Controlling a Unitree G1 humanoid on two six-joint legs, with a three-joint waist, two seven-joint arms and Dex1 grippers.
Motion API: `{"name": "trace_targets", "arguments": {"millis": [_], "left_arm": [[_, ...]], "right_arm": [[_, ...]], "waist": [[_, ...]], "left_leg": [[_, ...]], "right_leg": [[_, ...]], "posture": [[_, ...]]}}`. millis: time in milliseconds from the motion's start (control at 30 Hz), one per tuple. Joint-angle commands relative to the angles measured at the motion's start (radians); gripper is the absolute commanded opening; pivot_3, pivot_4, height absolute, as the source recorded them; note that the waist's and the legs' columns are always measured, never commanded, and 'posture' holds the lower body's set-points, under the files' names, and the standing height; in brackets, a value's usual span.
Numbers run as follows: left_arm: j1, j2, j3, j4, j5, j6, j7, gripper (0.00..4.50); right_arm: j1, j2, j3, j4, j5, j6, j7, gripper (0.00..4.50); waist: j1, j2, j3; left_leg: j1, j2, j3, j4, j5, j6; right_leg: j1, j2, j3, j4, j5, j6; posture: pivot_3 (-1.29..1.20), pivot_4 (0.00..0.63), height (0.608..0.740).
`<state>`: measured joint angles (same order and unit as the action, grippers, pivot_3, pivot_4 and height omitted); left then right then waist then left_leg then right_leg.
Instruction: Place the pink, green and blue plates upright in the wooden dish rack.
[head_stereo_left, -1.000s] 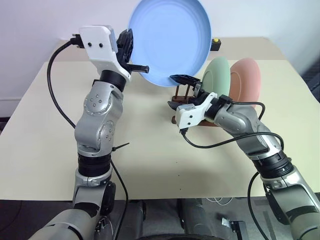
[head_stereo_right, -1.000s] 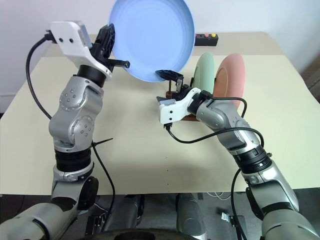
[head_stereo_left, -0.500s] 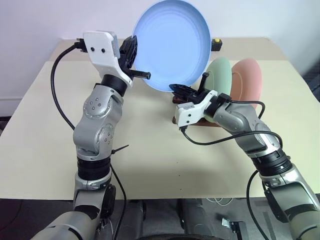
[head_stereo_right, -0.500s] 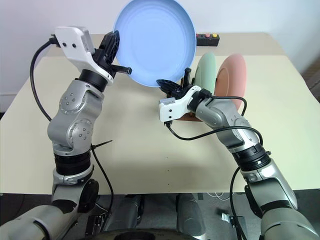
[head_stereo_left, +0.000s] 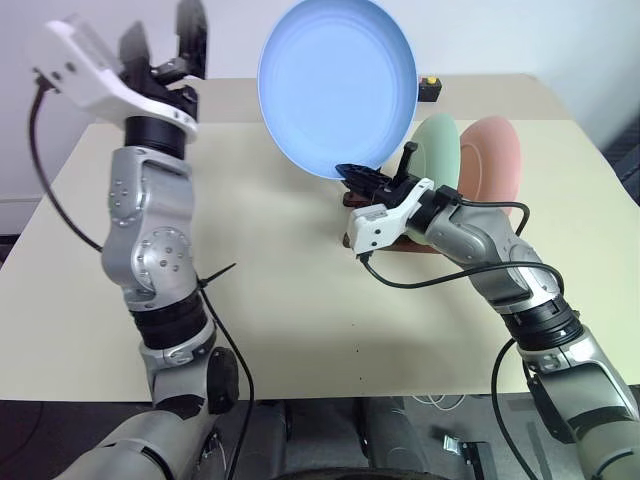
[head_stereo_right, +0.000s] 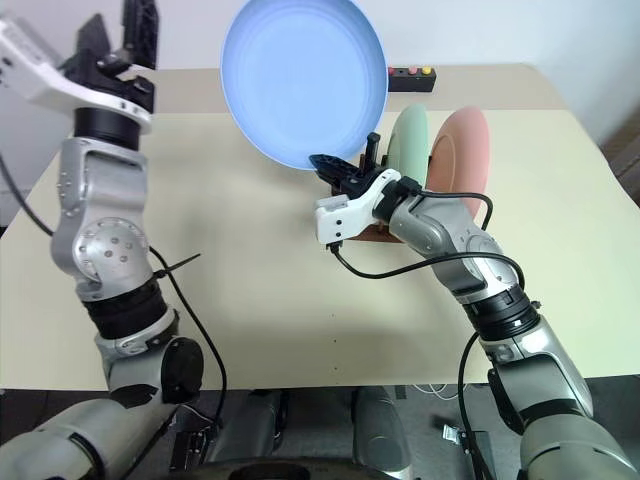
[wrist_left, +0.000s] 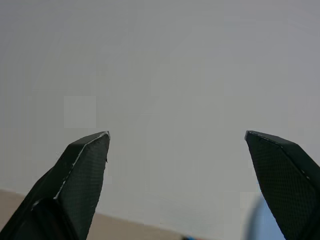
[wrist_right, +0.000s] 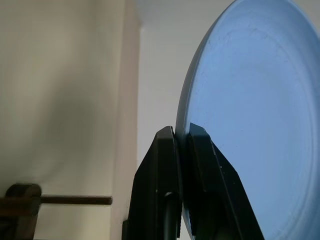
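Now the table (head_stereo_left: 300, 300) is seen carrying the rack (head_stereo_left: 352, 238) toward its far right side, with the green plate (head_stereo_left: 437, 152) and the pink plate (head_stereo_left: 492, 160) already stood upright in it, side by side, the pink one farther right. The blue plate (head_stereo_left: 335, 85) is held up in the air above and just left of the rack, its face turned toward the camera and its lower rim pinched by the right gripper (head_stereo_left: 362, 180), whose fingers (wrist_right: 202, 165) are closed tight on that rim, one on each face. The left gripper (head_stereo_left: 165, 40) is raised well to the left of the plate, apart from it, with its fingers (wrist_left: 82, 165) spread wide and nothing between them.

The step in hand is judged to be the last plate's transfer: the blue plate is carried by the right arm alone, and only its seating in the rack is left to be done. For the next move, the plate has to be lowered, edge downward, into a free slot between the pegs on the left side of the green plate, and kept parallel to it. Care is called for so that the standing plates are not knocked, and the grip is best released only once the rim is resting between the rails.
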<state>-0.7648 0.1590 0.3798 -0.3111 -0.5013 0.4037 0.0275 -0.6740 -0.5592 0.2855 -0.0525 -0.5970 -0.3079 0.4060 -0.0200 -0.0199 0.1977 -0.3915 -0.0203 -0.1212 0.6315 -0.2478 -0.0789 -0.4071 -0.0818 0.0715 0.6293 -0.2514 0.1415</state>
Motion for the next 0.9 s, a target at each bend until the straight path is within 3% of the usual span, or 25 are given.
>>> {"name": "trace_targets", "arguments": {"millis": [33, 200, 433, 633, 900], "left_arm": [[0.033, 0.087, 0.023, 0.038, 0.052, -0.060, -0.036, 4.47], [0.165, 0.214, -0.032, 0.134, 0.135, -0.093, -0.158, 4.47], [0.362, 0.277, -0.211, 0.116, 0.168, -0.109, -0.389, 4.47], [0.511, 0.315, -0.371, 0.013, 0.137, -0.070, -0.602, 4.47], [0.535, 0.305, -0.433, -0.027, 0.114, -0.019, -0.671, 4.47]], "right_arm": [[-0.037, 0.048, -0.068, -0.064, 0.134, 0.021, 0.008, 0.00], [-0.038, 0.156, -0.128, -0.151, 0.435, 0.181, 0.104, 0.00], [-0.004, 0.230, -0.204, -0.331, 0.798, 0.512, 0.191, 0.00], [0.079, 0.263, -0.340, -0.467, 1.111, 0.825, 0.105, 0.00], [0.154, 0.310, -0.473, -0.515, 1.398, 1.015, -0.053, 0.00]], "waist": [[-0.001, 0.000, 0.000], [-0.001, 0.000, 0.000], [0.004, 0.000, 0.000], [0.000, 0.001, 0.000], [0.000, 0.002, 0.000]], "left_leg": [[0.000, 0.000, 0.000, 0.000, 0.000, 0.000], [0.000, 0.000, 0.000, -0.001, 0.000, 0.000], [0.000, 0.000, -0.001, 0.000, 0.000, 0.000], [0.000, 0.001, -0.001, -0.002, 0.000, 0.000], [0.000, 0.001, -0.001, -0.001, 0.000, 0.000]], "right_leg": [[0.000, 0.000, 0.000, 0.000, 0.000, 0.000], [0.000, 0.000, 0.000, 0.000, 0.000, 0.000], [0.000, 0.000, 0.000, 0.001, 0.000, 0.000], [0.000, 0.000, 0.000, 0.001, 0.000, -0.001], [0.000, 0.000, 0.000, 0.001, 0.000, -0.001]], "posture": [[0.00, 0.150, 0.740], [0.00, 0.150, 0.740], [0.00, 0.150, 0.740], [0.00, 0.150, 0.740], [0.00, 0.150, 0.740]]}}
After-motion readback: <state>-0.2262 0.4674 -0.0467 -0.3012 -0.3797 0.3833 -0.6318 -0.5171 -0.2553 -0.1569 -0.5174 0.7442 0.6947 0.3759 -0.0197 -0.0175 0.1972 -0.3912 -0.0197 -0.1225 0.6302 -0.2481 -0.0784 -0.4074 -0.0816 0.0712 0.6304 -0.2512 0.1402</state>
